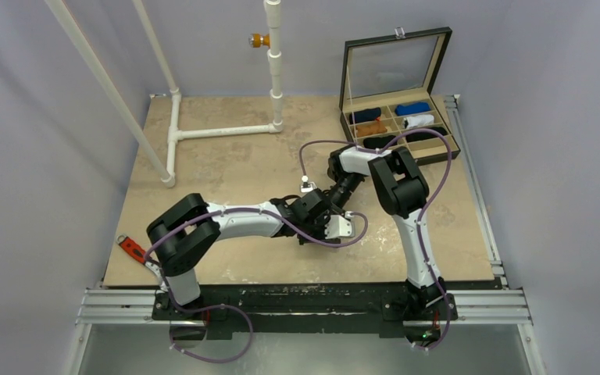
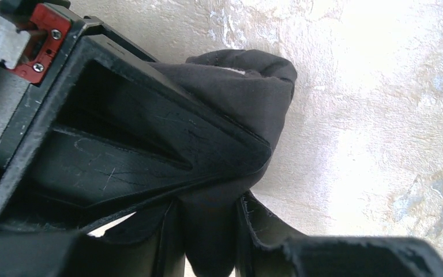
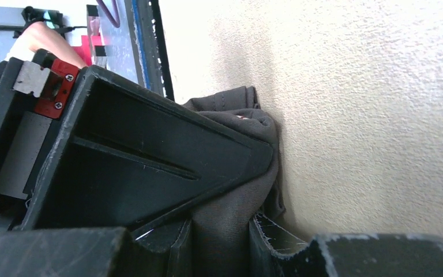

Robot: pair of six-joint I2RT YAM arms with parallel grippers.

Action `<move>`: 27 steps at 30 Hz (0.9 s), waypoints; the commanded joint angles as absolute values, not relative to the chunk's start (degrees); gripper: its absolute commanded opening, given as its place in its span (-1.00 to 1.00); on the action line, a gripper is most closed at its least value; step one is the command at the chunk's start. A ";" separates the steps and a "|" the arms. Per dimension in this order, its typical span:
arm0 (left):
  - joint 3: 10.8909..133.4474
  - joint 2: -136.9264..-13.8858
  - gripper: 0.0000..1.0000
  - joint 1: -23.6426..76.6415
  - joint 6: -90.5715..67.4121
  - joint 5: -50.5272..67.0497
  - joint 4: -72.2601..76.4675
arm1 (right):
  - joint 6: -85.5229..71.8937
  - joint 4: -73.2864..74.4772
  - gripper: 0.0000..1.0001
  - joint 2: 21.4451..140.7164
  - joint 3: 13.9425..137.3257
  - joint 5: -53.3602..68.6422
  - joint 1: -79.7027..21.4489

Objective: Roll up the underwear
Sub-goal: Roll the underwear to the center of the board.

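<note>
We see both arms meeting mid-table (image 1: 226, 168), our left gripper (image 2: 254, 184) clamped on a dark fold of the underwear (image 2: 248, 86), our right gripper (image 3: 259, 190) pinching the same garment, its fabric bunched between both pairs of fingers, low against the beige tabletop.

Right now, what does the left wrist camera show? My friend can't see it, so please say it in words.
The black left gripper pinches a bunched fold of the dark grey underwear, seen very close up. Behind them lies the pale, mottled table.
</note>
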State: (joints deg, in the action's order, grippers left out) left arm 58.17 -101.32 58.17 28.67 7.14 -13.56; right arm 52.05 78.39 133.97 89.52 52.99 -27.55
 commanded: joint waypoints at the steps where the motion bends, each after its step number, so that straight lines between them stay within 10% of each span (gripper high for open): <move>1: 60.29 -106.00 -1.00 58.45 30.18 10.72 -15.23 | 54.61 66.05 -0.57 133.94 88.04 43.95 -27.71; 10: 63.46 -109.61 -1.00 57.15 31.20 15.60 -20.50 | 54.32 65.91 0.12 126.86 85.68 44.41 -23.25; 27: 75.12 -118.43 -1.00 50.24 29.92 26.67 -35.19 | 52.94 62.44 0.18 112.22 76.05 41.34 -11.61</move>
State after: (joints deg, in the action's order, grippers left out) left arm 75.22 -113.12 51.75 30.52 24.51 -25.98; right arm 52.10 66.37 118.13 78.72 45.78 -14.66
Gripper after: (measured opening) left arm 0.275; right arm 0.590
